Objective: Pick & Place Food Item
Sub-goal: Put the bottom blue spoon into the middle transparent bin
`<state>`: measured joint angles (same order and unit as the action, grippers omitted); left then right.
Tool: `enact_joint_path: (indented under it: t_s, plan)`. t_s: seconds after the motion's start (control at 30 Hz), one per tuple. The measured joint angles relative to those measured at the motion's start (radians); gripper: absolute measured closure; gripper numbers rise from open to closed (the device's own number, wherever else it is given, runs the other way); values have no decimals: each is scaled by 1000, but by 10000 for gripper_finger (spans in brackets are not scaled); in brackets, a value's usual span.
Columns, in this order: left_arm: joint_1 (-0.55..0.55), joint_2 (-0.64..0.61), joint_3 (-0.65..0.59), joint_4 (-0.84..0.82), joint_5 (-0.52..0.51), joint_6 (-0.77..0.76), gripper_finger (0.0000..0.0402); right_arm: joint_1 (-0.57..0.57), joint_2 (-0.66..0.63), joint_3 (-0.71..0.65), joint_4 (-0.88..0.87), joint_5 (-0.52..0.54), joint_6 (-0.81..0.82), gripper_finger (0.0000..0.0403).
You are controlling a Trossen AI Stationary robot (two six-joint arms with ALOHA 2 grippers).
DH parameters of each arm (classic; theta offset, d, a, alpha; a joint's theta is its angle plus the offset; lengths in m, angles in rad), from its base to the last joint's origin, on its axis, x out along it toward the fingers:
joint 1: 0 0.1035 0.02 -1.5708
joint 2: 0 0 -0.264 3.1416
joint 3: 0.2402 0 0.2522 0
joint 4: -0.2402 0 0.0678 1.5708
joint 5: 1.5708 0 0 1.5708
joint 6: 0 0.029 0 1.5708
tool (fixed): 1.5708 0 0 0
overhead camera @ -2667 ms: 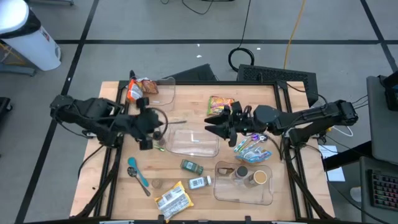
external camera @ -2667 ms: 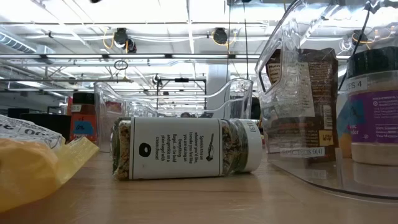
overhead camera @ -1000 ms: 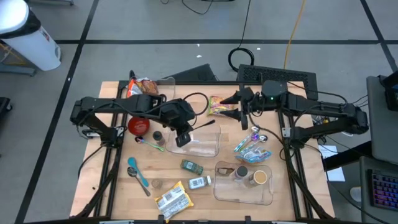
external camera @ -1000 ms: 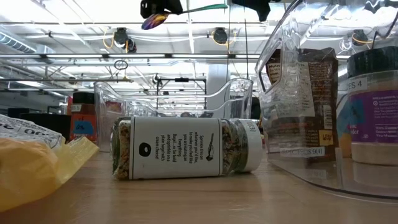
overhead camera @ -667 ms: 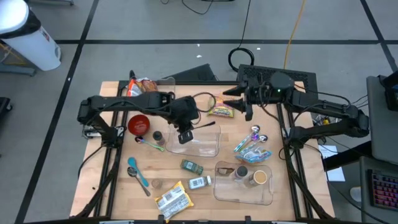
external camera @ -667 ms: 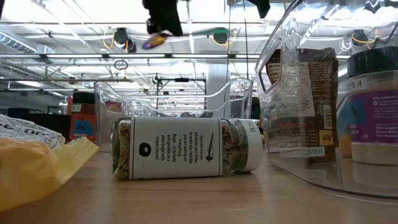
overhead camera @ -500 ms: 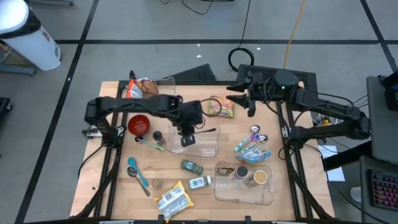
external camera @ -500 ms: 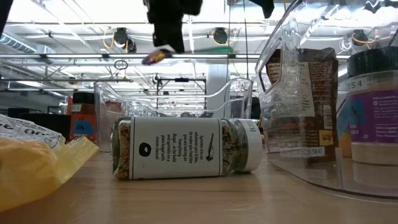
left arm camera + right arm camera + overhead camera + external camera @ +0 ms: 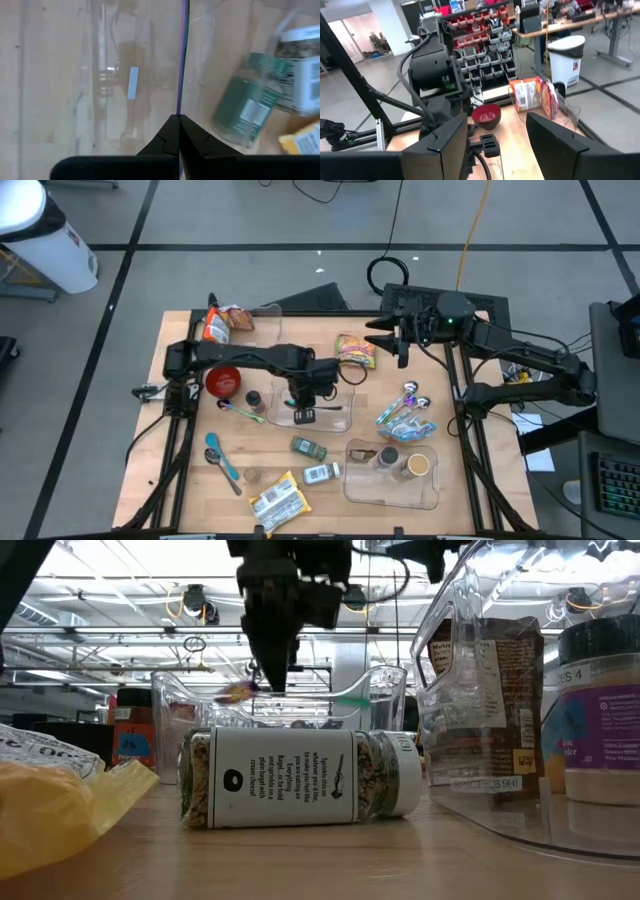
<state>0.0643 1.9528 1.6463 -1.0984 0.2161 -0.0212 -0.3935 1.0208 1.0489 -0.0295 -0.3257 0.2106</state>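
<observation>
A robotics lab: parts-bin racks, workbenches, ceiling strip lights, floor cables.

Two matte black jointed arms with loose black cables; left gripper and right gripper equally dark.

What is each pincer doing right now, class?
Left pincer: closed on a thin purple-and-green utensil over the clear tub.
Right pincer: open, holding nothing, raised at the table's back edge.
</observation>
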Motion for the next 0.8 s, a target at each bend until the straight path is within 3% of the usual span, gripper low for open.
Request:
enact_joint_path:
  t_s: [0.5, 0.8]
  plan:
    - [24, 106, -3, 104, -2, 21, 401, 2, -13, -51, 6, -46, 51, 206]
    - [51, 105, -81, 177, 19, -15, 401, 2, -26, -50, 2, -46, 43, 206]
